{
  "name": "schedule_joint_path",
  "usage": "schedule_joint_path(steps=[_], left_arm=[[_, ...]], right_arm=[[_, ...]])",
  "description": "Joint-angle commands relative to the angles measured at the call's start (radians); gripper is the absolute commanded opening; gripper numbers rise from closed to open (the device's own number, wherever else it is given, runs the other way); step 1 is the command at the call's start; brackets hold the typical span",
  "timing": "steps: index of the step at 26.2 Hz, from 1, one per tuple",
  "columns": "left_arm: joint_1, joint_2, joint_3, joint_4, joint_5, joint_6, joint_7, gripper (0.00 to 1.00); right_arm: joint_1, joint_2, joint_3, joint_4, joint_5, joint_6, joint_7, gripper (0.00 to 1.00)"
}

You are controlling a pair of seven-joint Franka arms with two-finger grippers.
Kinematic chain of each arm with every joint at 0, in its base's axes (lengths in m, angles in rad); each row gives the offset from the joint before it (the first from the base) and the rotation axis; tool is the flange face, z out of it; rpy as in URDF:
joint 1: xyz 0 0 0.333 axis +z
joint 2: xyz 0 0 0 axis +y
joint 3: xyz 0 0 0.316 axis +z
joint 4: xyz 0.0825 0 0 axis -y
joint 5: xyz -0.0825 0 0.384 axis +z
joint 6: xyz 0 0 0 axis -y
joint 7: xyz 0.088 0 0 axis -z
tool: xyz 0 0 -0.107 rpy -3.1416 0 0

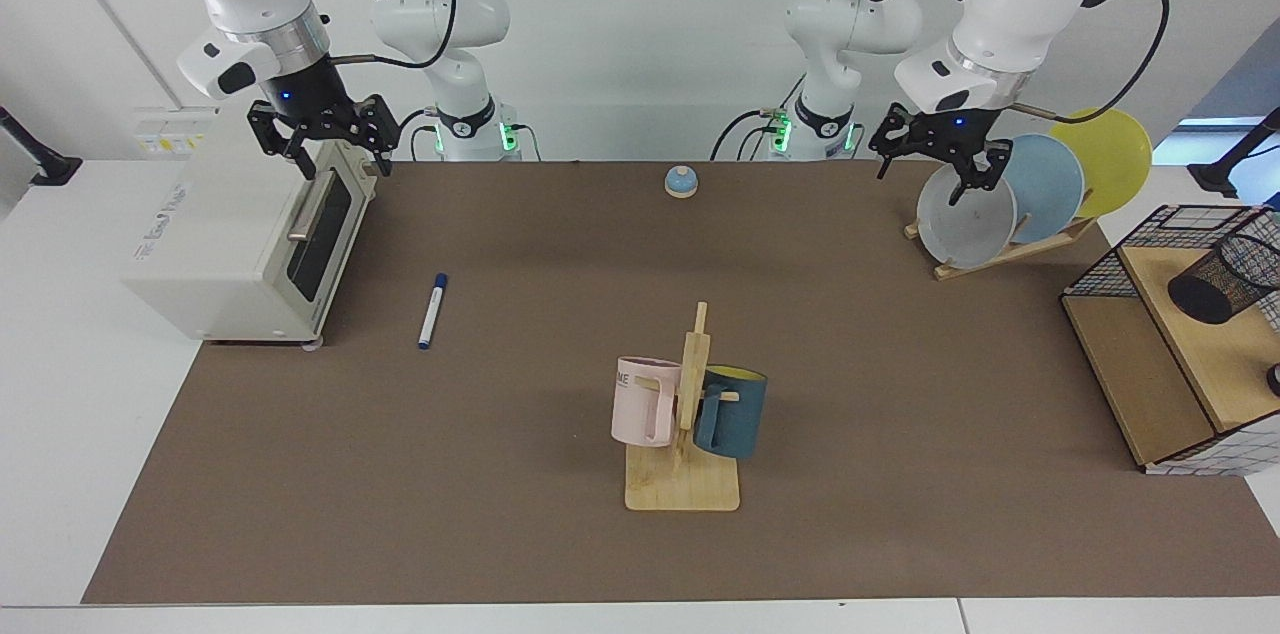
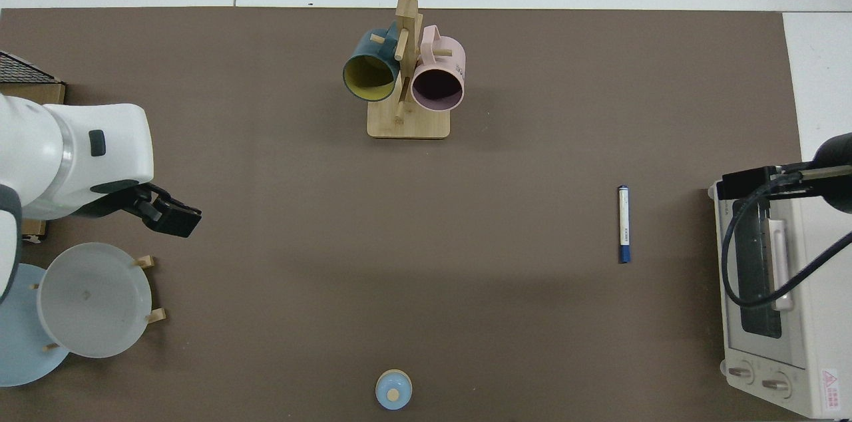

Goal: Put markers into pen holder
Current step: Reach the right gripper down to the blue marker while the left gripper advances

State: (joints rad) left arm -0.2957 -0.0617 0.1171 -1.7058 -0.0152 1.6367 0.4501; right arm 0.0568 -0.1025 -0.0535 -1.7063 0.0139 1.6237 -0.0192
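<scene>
The marker [image 1: 432, 311] [image 2: 624, 223], white-barrelled with a dark blue cap, lies flat on the brown mat beside the toaster oven. The pen holder [image 1: 1225, 279], a black mesh cup, rests tilted on a wooden shelf at the facing view's far right; the top view does not show it. My right gripper [image 1: 340, 159] hangs open above the oven's top front edge, empty, well above and behind the marker. My left gripper [image 1: 925, 176] is open and empty above the plate rack. In the top view its hand [image 2: 170, 212] shows at the left.
A white toaster oven [image 1: 250, 234] [image 2: 772, 302] stands beside the marker. A wooden mug rack [image 1: 683, 489] holds a pink and a teal mug mid-table. Plates lean in a rack [image 1: 1000, 204]. A black wire-grid frame [image 1: 1160, 224] surrounds the shelf. A small blue bell [image 1: 681, 181] sits behind.
</scene>
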Motion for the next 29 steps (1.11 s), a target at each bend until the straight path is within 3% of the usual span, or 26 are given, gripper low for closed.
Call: schedule_joint_path(steps=[1,6,12,21,29], left_arm=[[-0.013,-0.020,0.010,-0.026,-0.020,0.034,0.084,1.00],[0.009,-0.018,0.021,-0.026,-0.016,0.043,0.036,1.00],[0.009,-0.015,0.026,-0.023,-0.005,0.043,-0.181,1.00],[0.009,-0.015,0.026,-0.026,-0.005,0.042,-0.226,1.00],[0.006,-0.015,0.023,-0.026,-0.011,0.031,-0.232,1.00]], right_arm=[[-0.017,-0.006,0.007,-0.010,0.005,-0.008,-0.010,1.00],[-0.020,-0.006,0.006,-0.012,0.005,-0.015,-0.011,1.00],[-0.020,-0.006,0.006,-0.010,0.005,-0.018,-0.011,1.00],[-0.029,-0.006,-0.002,-0.015,0.001,-0.002,-0.015,1.00],[-0.022,0.024,-0.002,-0.081,-0.003,0.140,-0.007,1.00]])
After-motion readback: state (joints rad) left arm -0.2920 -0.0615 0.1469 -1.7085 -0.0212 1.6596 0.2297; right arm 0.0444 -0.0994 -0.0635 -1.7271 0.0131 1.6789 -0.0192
